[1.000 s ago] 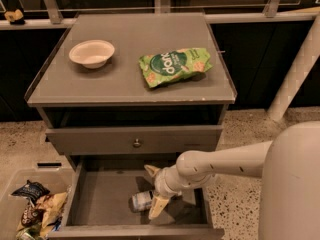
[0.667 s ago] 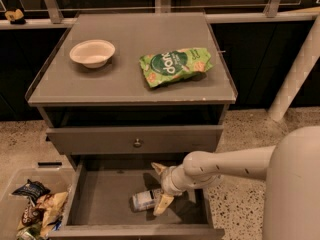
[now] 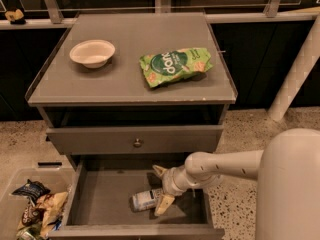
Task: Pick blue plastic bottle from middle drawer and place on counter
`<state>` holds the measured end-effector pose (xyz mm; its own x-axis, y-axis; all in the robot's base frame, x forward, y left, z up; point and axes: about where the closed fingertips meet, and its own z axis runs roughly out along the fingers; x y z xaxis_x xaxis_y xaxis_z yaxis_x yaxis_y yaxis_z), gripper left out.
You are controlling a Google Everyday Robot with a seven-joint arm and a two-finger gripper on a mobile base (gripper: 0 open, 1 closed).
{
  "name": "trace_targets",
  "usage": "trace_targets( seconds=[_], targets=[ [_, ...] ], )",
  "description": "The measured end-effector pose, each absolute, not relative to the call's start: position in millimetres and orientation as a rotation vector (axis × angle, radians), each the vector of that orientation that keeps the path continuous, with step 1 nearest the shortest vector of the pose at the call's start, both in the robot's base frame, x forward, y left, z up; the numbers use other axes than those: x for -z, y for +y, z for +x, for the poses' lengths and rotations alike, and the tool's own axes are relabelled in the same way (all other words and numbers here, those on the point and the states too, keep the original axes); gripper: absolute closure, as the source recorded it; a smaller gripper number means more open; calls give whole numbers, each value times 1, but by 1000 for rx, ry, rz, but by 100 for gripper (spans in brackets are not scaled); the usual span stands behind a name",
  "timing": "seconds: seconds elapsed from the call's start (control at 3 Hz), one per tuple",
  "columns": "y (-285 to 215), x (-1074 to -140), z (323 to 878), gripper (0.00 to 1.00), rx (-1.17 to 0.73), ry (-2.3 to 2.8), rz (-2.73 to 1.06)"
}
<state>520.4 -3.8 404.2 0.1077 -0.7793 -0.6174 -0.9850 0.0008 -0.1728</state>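
Down in the middle drawer (image 3: pixel 100 204), which stands pulled out under the closed drawer front with its knob (image 3: pixel 136 143), the camera view shows the blue plastic bottle (image 3: pixel 145 200) lying on its side on the grey floor, toward the front wall; the gripper (image 3: pixel 161 188) hangs just to its right, its two pale fingers spread wide with nothing held, the lower finger (image 3: pixel 164 204) at the bottle's near end and the upper one well clear of it; over the last second the wrist has slid a little to the right and then nearly stopped, while the bottle has not stirred; I judge the claw is lining up on the bottle, so the grasp is not yet made and the lift lies ahead; up on the counter (image 3: pixel 125 79) sit a white bowl (image 3: pixel 92 52) and a green snack bag (image 3: pixel 175 66), with bare grey between and before them for setting the bottle down.
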Motion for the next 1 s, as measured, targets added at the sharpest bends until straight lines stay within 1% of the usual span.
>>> trace_targets(
  seconds=[0.33, 0.67, 1.0],
  targets=[
    [-11, -360, 537, 0, -536, 1771, -1786],
    [-11, -360, 537, 0, -536, 1771, -1786],
    [-11, -360, 537, 18, -536, 1771, -1786]
  ],
)
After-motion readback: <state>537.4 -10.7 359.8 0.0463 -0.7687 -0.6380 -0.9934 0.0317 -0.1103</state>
